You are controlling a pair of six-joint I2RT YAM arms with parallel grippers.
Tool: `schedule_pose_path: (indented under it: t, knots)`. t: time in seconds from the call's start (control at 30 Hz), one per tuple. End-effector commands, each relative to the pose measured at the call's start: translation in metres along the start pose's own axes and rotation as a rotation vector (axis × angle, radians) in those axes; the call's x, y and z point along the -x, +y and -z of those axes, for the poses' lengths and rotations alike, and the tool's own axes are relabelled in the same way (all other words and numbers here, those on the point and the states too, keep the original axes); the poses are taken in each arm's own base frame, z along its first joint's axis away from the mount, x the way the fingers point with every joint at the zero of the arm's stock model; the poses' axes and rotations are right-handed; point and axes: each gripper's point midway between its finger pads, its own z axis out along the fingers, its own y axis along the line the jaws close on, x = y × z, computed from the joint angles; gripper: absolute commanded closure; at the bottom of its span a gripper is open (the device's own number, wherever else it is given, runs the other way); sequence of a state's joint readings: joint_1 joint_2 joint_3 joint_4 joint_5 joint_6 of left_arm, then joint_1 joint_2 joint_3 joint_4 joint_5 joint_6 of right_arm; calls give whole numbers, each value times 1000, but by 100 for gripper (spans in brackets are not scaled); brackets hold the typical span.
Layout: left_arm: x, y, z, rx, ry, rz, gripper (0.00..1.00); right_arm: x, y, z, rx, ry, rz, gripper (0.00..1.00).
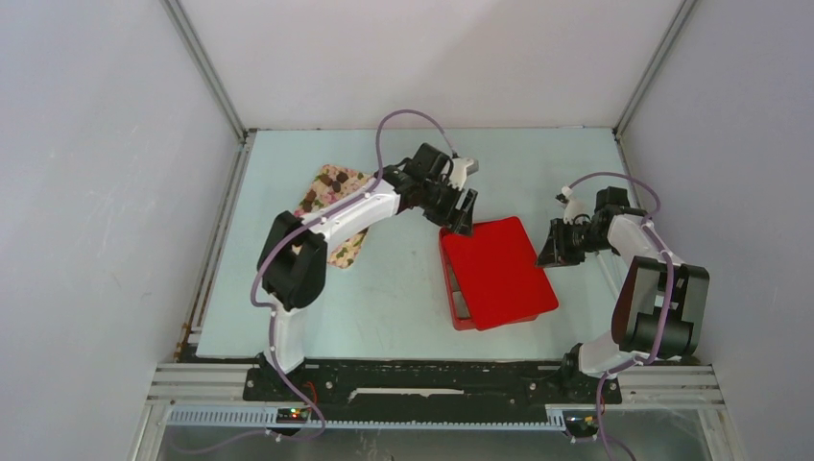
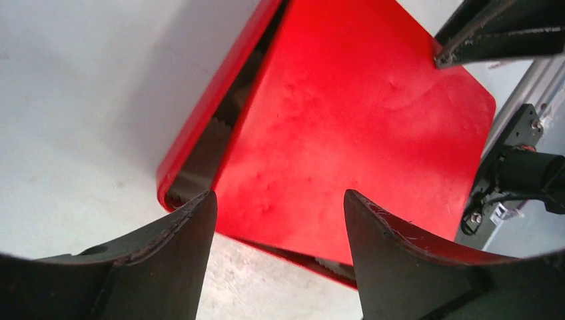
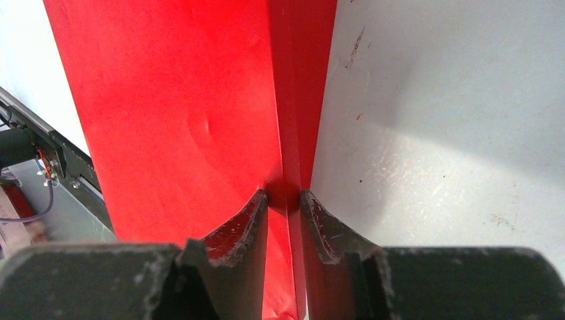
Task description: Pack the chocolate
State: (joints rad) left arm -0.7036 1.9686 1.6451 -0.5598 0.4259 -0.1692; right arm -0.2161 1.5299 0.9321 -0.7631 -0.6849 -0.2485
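The chocolate (image 1: 326, 185) lies as small dark brown lumps on a floral cloth (image 1: 338, 216) at the far left of the table. A red box (image 1: 455, 286) stands mid-table with its red lid (image 1: 501, 269) on top, shifted right so a gap shows along the box's left side. My left gripper (image 1: 463, 217) is open and empty over the box's far left corner; it also shows in the left wrist view (image 2: 280, 197). My right gripper (image 1: 555, 248) is shut on the lid's right rim (image 3: 288, 133); its jaws show in the right wrist view (image 3: 284, 194).
Crinkled paper edges (image 2: 221, 121) show in the gap under the lid (image 2: 353, 127). The enclosure's white walls and metal frame posts (image 1: 209, 72) ring the table. The right arm's base (image 1: 541, 386) stands beside the box's right side.
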Motion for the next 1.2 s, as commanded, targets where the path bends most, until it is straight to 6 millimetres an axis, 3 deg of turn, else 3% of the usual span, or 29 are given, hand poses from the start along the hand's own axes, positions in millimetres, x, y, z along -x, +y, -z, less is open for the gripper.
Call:
schedule_pose_path:
  t: [0.0, 0.33, 0.47, 0.7, 1.17]
  knots:
    - [19, 3, -13, -16, -9, -54, 26, 1, -12, -2, -49, 6, 49, 74]
    - [-1, 12, -31, -34, 53, -41, 26, 0, -11, -4, -47, 13, 55, 73]
    - [-6, 2, -37, -108, 74, -31, 27, 1, -10, -4, -48, 13, 61, 73]
    - [1, -31, -21, -290, 79, -25, 30, 2, -7, -3, -51, 5, 63, 72]
    - [9, -23, -1, -266, 41, -12, 33, 5, 17, -9, -24, 14, 113, 65]
